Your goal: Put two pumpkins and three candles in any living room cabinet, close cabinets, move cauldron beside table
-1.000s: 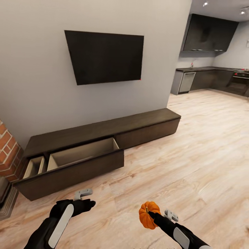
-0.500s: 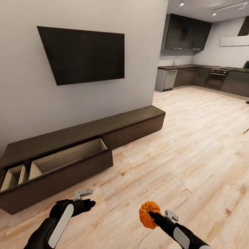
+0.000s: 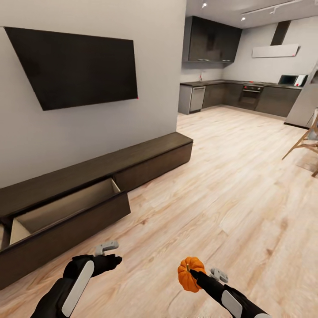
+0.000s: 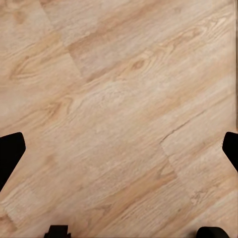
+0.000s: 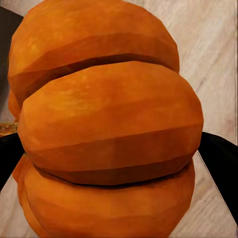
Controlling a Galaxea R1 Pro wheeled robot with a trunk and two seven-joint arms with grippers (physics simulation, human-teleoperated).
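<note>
An orange ribbed pumpkin point(image 3: 189, 274) hangs low above the wooden floor, with my right gripper point(image 3: 193, 274) shut on it. Up close in the right wrist view, the pumpkin point(image 5: 109, 129) sits between two black fingers. My left gripper point(image 3: 115, 259) is open and holds nothing. The left wrist view has this gripper point(image 4: 119, 151) over bare floorboards, its fingers spread wide. The long dark brown cabinet point(image 3: 145, 159) runs along the wall at the left. One wide drawer point(image 3: 66, 207) of it stands pulled out, its pale inside showing nothing. The pumpkin is to the right of that drawer and nearer to me.
A black TV point(image 3: 75, 66) hangs on the grey wall above the cabinet. A dark kitchen point(image 3: 229, 92) lies beyond the wall's end. Wooden chair legs point(image 3: 307, 141) show at the right edge. Open floor spreads between me and the cabinet.
The whole view has swung to the right, so the cabinet and TV sit further left and more of the kitchen shows. Both arms and the pumpkin keep their places.
</note>
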